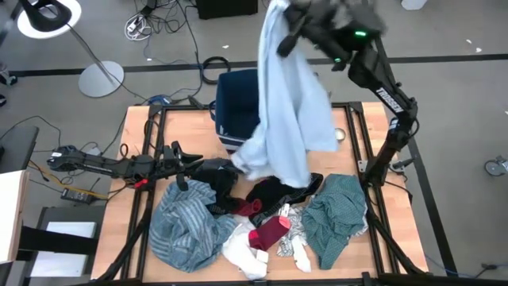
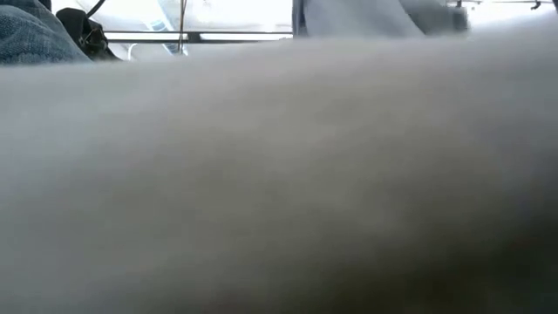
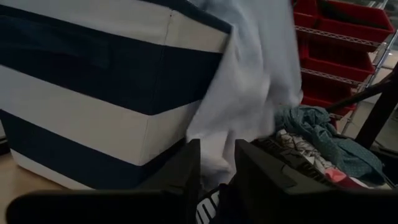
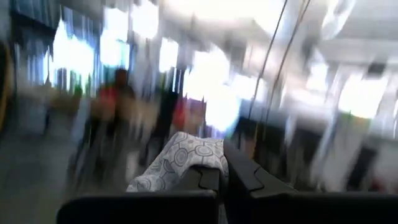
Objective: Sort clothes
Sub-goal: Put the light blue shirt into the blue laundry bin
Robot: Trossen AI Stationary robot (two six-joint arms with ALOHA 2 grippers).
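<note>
Right gripper (image 1: 279,40), raised high above the table's far edge, is clamped on a light blue garment (image 1: 286,119) that hangs down in front of the dark blue bin with white stripes (image 1: 236,107); what lies inside the bin cannot be made out. Left gripper (image 1: 181,163) sits low by the black garment (image 1: 218,175), fingers slightly parted, holding nothing visible. Remaining clothes (image 1: 262,218) are heaped on the wooden table (image 1: 135,131) just in front of the bin.
</note>
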